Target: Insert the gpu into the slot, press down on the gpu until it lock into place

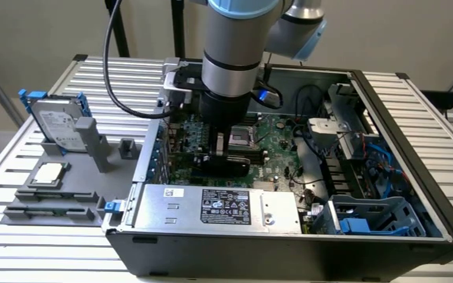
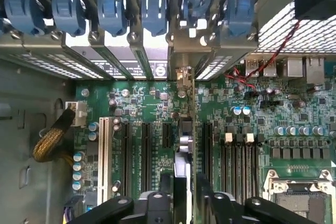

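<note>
One gpu (image 1: 228, 163), one gripper (image 1: 225, 154), one power-supply box (image 1: 219, 207)

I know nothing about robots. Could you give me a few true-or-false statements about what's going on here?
1. The hand grips the gpu inside the open computer case. True.
2. The hard drive sits inside the case. False: it stands in a grey holder on the table, to the exterior view's left of the case.
3. A labelled power supply lies along the case's near wall. True.
4. A large cooler covers the processor socket. False: the socket is bare, with its metal frame showing.
</note>
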### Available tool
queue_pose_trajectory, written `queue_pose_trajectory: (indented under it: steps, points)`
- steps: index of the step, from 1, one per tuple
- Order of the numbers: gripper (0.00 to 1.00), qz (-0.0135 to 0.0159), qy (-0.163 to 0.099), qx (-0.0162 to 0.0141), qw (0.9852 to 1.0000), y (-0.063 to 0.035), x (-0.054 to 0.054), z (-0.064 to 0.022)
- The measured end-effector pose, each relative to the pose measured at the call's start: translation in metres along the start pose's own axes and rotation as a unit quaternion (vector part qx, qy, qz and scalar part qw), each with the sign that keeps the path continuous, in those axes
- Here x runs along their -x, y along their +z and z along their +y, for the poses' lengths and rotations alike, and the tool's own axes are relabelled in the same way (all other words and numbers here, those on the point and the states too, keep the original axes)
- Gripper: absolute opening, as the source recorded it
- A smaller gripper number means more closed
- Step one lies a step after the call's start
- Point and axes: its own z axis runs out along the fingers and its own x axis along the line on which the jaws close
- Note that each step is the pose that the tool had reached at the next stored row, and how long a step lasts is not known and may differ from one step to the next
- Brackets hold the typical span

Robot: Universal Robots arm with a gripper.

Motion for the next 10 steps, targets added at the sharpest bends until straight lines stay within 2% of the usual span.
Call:
queue_pose_trajectory:
  steps: [1, 2, 10]
  points:
    - [0.34, -0.0003, 0.0, -0.0001, 1.0, -0.0043, 0.0, 0.0003]
    - [0.41, -0.0001, 0.0, 0.0001, 1.0, -0.0089, 0.0, 0.0006]
    - [0.38, 0.0, 0.0, 0.0001, 1.0, -0.0454, 0.001, 0.0037]
